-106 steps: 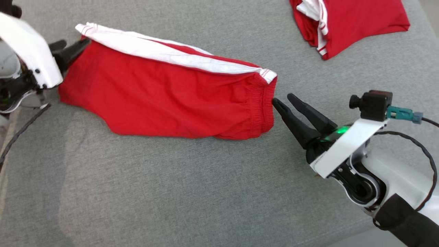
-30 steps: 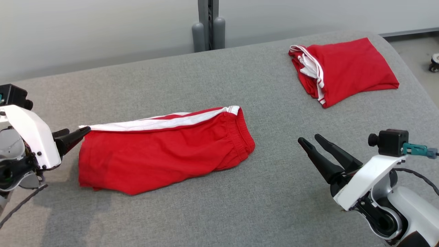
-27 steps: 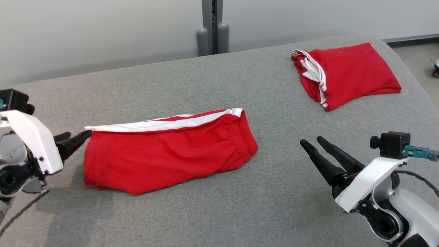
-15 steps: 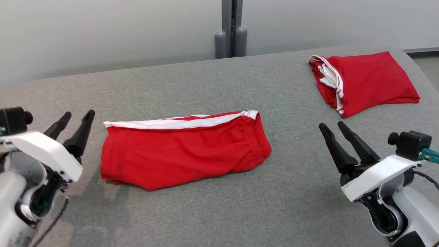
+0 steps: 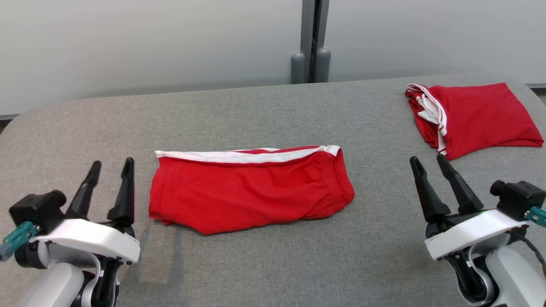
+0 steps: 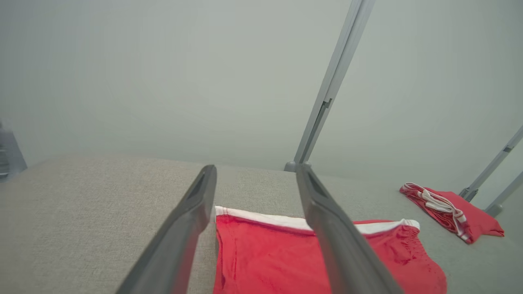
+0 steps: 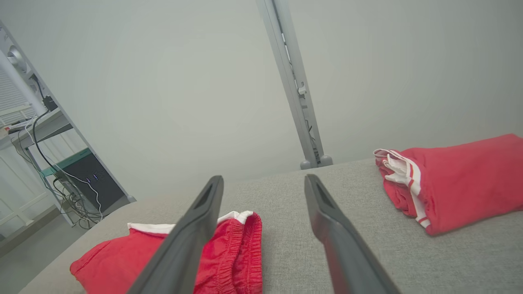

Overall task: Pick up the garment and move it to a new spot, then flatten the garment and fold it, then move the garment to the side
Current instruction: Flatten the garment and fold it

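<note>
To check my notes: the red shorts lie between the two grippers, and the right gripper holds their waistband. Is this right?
No. The right gripper holds nothing: the head view shows it open, apart from the red shorts. The rest is correct.

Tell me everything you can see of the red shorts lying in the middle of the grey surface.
The red shorts look like soft knit cloth, folded leg over leg and lying flat, slightly rumpled. A white side stripe runs along the far edge; the gathered elastic waistband points to the robot's right, the leg hem to its left. They rest on the grey fabric surface between the open left claw and right claw, touched by neither.
</note>
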You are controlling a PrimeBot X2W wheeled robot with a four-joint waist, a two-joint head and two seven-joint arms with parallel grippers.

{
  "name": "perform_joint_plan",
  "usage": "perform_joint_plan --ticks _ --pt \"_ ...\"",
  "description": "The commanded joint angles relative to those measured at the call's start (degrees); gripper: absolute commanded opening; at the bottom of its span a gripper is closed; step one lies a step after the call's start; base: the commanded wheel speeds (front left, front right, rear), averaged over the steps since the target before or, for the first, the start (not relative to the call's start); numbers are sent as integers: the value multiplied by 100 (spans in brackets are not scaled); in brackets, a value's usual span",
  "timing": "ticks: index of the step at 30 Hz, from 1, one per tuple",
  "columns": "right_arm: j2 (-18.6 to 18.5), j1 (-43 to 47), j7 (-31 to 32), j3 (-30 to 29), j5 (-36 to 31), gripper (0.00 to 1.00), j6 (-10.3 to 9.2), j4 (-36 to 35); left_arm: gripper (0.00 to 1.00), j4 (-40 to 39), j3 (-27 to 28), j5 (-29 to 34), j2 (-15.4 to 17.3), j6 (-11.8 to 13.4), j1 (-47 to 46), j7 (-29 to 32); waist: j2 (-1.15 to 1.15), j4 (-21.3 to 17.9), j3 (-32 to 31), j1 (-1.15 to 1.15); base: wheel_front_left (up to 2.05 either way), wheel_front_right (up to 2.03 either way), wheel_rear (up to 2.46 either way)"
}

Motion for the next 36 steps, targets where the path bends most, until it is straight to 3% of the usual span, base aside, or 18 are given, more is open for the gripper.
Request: perform_joint_plan --ticks 1,8,18,36 --pt "42 69 -35 -48 -173 100 2 27 100 -184 357 339 -131 95 201 -38 0 58 8 0 0 0 0" --pt "218 -125 56 -7 -511 100 2 366 100 -571 1316 1428 -945 -155 955 -28 0 288 63 0 0 0 0" --pt "417 -618 365 37 -762 100 2 1416 100 -339 1544 2398 -1620 -594 1265 -29 0 674 -18 0 0 0 0" --pt "497 -1697 983 550 -196 100 2 3481 100 68 1766 2933 -2210 -1109 1058 -29 0 1347 264 0 0 0 0"
